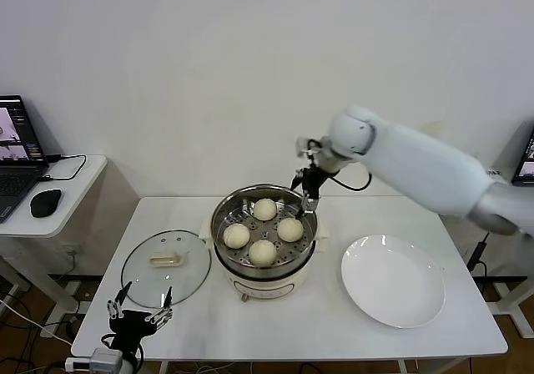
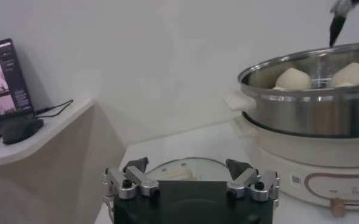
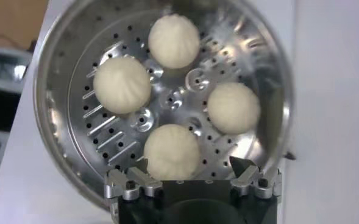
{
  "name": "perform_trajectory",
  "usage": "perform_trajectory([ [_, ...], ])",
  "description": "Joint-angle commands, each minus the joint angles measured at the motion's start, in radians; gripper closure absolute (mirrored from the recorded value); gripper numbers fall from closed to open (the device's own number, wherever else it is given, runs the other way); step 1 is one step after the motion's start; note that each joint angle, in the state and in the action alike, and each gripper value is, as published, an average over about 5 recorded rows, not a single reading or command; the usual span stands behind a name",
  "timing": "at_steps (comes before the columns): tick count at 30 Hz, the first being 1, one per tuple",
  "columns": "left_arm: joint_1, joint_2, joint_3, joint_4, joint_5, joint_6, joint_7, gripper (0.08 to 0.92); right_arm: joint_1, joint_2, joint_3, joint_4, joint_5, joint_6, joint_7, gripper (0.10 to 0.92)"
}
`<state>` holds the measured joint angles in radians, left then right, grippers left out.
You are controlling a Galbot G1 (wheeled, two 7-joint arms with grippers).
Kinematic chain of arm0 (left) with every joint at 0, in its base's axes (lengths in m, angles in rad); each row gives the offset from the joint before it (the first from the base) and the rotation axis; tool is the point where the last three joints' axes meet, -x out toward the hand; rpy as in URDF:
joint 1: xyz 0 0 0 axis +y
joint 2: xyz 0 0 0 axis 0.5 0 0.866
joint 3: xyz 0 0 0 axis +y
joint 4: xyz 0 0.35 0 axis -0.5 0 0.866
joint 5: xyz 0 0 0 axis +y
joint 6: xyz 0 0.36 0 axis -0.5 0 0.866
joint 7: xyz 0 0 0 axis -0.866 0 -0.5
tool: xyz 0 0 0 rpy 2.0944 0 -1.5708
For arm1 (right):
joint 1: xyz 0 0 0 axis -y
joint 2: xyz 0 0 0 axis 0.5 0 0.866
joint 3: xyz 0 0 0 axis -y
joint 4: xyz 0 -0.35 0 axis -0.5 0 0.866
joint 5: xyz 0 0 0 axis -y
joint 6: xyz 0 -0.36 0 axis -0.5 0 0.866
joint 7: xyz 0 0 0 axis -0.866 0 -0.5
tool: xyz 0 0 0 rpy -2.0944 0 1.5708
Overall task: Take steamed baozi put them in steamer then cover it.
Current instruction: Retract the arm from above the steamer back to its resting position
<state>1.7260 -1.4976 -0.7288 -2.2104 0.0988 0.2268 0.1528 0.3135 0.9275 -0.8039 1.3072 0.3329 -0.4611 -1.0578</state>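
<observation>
Baozi, all four, sat on the perforated tray of the steamer as the empty right gripper, jaws apart, hovered over its far rim, where a careless retreat risked clipping it; the cover lay on the bench near the open left gripper.

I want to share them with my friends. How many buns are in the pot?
4. All sit on the tray inside the steamer: one at the back, one left, one right, one at the front. None looks hidden.
</observation>
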Motion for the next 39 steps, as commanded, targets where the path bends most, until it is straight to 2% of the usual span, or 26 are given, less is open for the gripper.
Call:
perform_trajectory([
  [1,0.016,-0.001,0.022,-0.006,-0.003,-0.091,0.030,0.177,-0.400,-0.356,0.503,0.328,0.166,0.085,0.357,0.202],
  [7,0.018,0.021,0.043,-0.017,0.003,-0.116,0.059,0.177,-0.856,-0.394,0.968,0.451,0.214,0.164,0.558,0.203],
  [13,-0.021,0.030,0.051,0.013,0.043,-0.131,0.044,0.177,-1.337,-0.230,1.396,0.559,0.206,0.303,0.729,0.202],
  [19,-0.050,0.054,0.038,0.057,0.032,-0.129,0.032,0.177,-1.579,-0.012,1.565,0.635,0.217,0.414,0.867,0.203],
  [24,-0.095,0.067,0.026,0.112,0.138,-0.162,0.022,0.177,-1.735,0.141,1.650,0.666,0.243,0.490,0.903,0.203],
  [31,-0.162,0.115,-0.009,0.175,0.339,-0.223,0.074,0.177,-1.895,0.290,1.742,0.706,0.313,0.532,0.954,0.202],
  [35,-0.200,0.129,0.005,0.233,0.552,-0.298,0.015,0.177,-1.926,0.334,1.718,0.706,0.288,0.544,0.961,0.203],
  [39,-0.224,0.160,0.035,0.336,0.860,-0.402,-0.135,0.177,-1.923,0.351,1.702,0.705,0.276,0.547,0.963,0.203],
])
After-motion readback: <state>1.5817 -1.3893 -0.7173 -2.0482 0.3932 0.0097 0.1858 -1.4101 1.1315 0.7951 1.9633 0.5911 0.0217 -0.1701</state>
